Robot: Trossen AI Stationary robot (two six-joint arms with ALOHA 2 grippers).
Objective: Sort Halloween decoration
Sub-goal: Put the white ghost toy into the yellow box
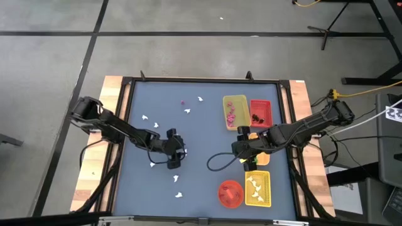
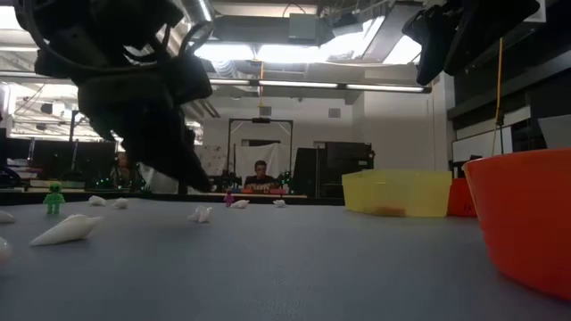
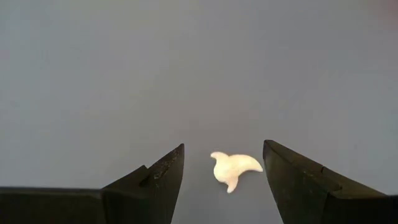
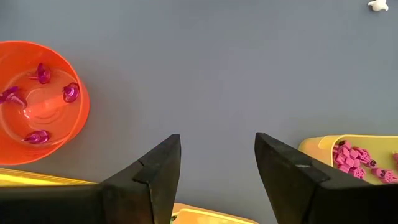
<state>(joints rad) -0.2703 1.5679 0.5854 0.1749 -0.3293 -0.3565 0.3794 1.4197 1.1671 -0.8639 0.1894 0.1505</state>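
- A white ghost [image 3: 234, 169] lies flat on the grey table [image 3: 199, 68], between the fingers of the left claw [image 3: 224, 177], touching neither finger.
- The left claw [image 1: 176, 155] stands half open with nothing in it, low over the table's left-centre.
- More white ghosts [image 1: 187, 111] lie scattered around that claw: some beyond it toward the far edge, some on the near side, one just beside it at its left.
- A small pink bit [image 1: 183, 103] lies beyond the left claw, near the far ghosts.
- In the low view a green figure [image 2: 54, 196] stands upright at far left, with white ghosts [image 2: 67, 230] lying near it.
- The right claw [image 4: 217, 174] is open and empty, hanging above bare table.
- To one side of the right claw sits the orange bowl [image 4: 74, 127], holding a few purple pieces [image 4: 70, 92].
- To its other side is a yellow tray [image 4: 314, 144] with pink pieces [image 4: 348, 155] heaped in it.
- From above, the right claw [image 1: 246, 150] sits between the far trays and the near ones.
- Far of it: the yellow tray [image 1: 226, 119] and a red tray [image 1: 267, 103] with dark bits [image 1: 257, 117].
- Near of it: another yellow tray [image 1: 269, 188] holding white ghosts [image 1: 254, 187], beside the bowl [image 1: 221, 196].
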